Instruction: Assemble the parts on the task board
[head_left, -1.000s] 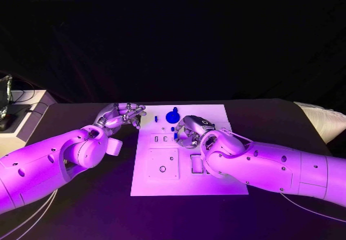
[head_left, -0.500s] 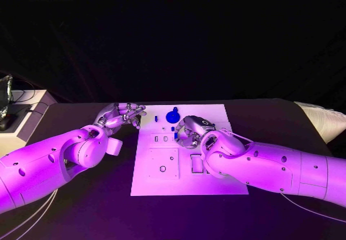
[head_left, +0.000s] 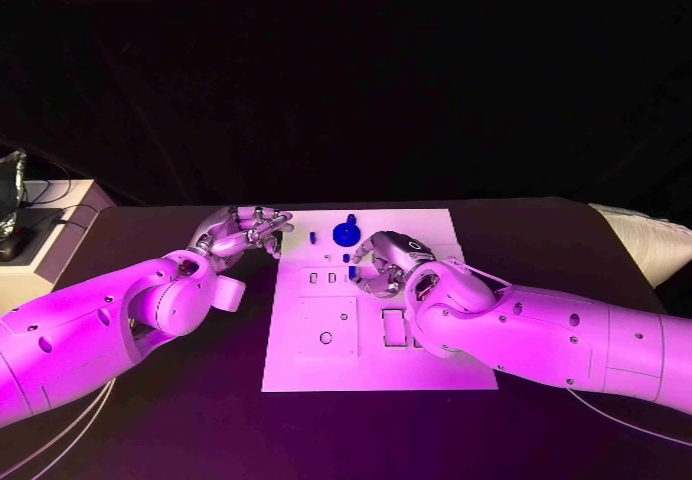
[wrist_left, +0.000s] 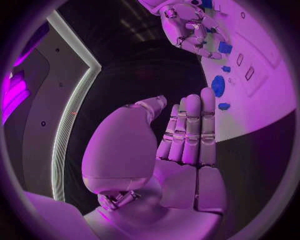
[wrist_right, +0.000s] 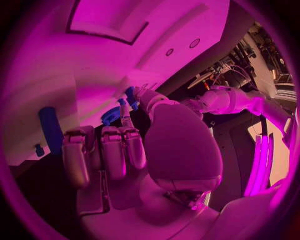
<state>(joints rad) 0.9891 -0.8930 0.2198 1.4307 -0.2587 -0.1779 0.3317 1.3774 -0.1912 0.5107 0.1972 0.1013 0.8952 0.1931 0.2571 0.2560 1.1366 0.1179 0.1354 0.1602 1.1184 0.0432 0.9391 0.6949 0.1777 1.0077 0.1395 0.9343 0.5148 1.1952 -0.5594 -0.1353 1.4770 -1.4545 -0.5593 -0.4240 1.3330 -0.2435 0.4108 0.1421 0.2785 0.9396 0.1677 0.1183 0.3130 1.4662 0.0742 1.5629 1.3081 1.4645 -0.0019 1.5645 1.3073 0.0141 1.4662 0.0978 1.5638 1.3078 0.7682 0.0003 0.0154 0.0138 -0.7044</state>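
Observation:
The white task board (head_left: 378, 355) lies in the middle of the black table. A round blue part (head_left: 346, 233) and a small blue peg (head_left: 312, 237) sit near its far edge. My right hand (head_left: 382, 264) hovers over the board's far half with its fingers curled in and nothing visibly in them. An upright blue bar (wrist_right: 50, 127) stands on the board just beside those fingers, also seen as the blue bar (head_left: 355, 272) from the head. My left hand (head_left: 242, 233) hangs at the board's far left corner. Its fingers (wrist_left: 190, 127) are straight and hold nothing.
Rectangular recesses (head_left: 326, 338) and slots (head_left: 392, 327) mark the board's near half. A pale box (head_left: 58, 225) stands at the table's far left, and a white cushion (head_left: 642, 240) lies off its right edge. Bare black table surrounds the board.
My right hand has crept very slightly to the right. The left hand and the blue parts have stayed put.

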